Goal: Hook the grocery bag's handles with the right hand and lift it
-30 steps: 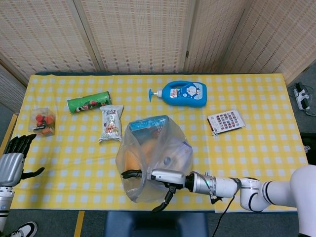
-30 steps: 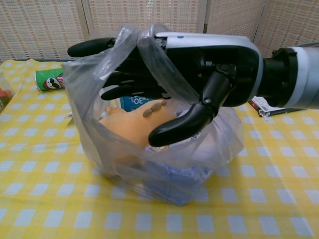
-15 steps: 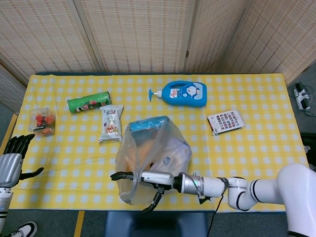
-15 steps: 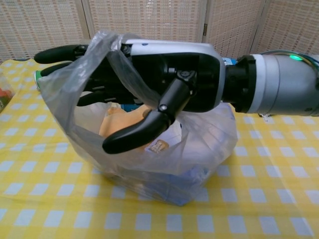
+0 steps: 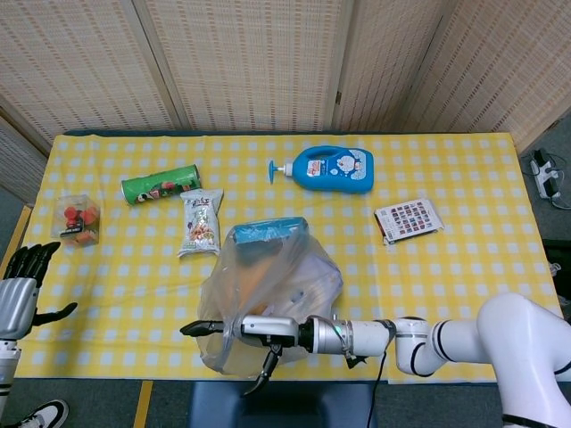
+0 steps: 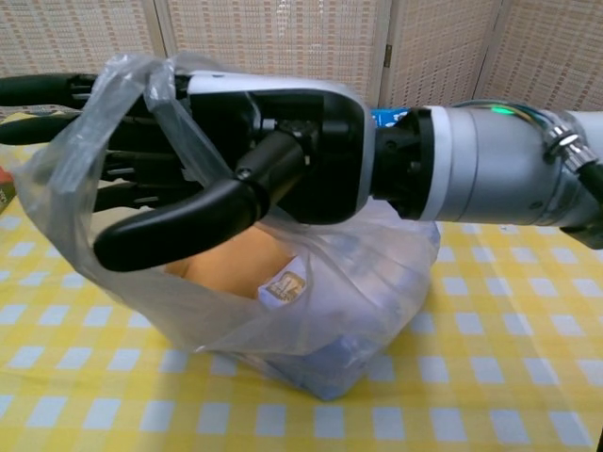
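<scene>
The clear plastic grocery bag [image 5: 272, 276] stands near the table's front edge, full of groceries, among them a blue box and something orange. Its top is pulled toward the front left. My right hand [image 5: 254, 330] reaches leftward along the front edge with its fingers stretched straight through the bag's handles [image 5: 223, 323]. In the chest view the handles [image 6: 155, 89] loop over the fingers of the right hand [image 6: 236, 141], and the thumb points down-left over the bag [image 6: 330, 320]. The bag's bottom still looks to be touching the cloth. My left hand [image 5: 20, 290] hovers open off the table's left edge.
On the yellow checked cloth [image 5: 464, 267] lie a green crisp can [image 5: 161, 183], a snack packet [image 5: 201, 221], a blue pump bottle [image 5: 332, 169], a small clear box of red things [image 5: 77, 218] and a card pack [image 5: 408, 218].
My right hand has slid further left along the front edge with the handles around its fingers. The bag's top has stretched and leaned after it. The left hand has barely moved.
</scene>
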Motion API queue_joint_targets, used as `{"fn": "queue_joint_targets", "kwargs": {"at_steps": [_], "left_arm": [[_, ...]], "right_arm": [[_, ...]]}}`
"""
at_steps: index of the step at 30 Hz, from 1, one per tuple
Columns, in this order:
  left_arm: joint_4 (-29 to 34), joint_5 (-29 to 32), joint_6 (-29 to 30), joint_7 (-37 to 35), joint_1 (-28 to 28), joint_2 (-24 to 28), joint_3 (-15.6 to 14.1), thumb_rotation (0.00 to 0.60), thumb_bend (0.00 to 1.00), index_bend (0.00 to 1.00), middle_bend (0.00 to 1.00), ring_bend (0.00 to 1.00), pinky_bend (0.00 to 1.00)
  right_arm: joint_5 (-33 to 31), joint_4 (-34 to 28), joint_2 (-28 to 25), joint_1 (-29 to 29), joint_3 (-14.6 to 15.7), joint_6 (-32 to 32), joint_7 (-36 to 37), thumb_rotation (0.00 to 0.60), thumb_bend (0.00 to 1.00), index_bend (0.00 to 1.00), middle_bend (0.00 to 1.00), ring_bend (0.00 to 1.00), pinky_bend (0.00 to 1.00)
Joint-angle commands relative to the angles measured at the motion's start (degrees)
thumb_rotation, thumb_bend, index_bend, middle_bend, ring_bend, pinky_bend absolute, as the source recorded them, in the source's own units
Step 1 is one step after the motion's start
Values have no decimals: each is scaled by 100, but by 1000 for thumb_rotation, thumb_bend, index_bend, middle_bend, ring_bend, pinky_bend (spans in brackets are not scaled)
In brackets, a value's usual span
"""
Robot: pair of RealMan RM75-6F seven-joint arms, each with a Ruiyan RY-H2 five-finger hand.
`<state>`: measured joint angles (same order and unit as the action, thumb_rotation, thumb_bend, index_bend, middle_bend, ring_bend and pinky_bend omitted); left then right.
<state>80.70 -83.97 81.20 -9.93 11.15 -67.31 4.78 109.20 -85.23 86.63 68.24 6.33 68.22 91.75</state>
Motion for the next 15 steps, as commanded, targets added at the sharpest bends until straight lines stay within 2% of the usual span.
{"fn": "queue_joint_targets", "kwargs": {"at_steps": [1, 6, 15], "left_arm": [[3, -4, 9, -12, -6, 7, 1, 600, 138, 0, 142, 100, 4], [11, -20, 51, -45, -25, 27, 2, 600, 138, 0, 142, 100, 4], [25, -52, 104, -93, -48, 54, 3, 600, 138, 0, 142, 100, 4]], "right_arm": [[-33, 154, 152, 86, -34, 25, 202, 600, 206, 0, 0, 3, 0], [-95, 398, 371, 142, -10, 15, 496, 600, 207, 0, 0, 10, 0], [-105, 532, 529, 250, 20, -50, 443, 600, 200, 0, 0, 16, 0]]}}
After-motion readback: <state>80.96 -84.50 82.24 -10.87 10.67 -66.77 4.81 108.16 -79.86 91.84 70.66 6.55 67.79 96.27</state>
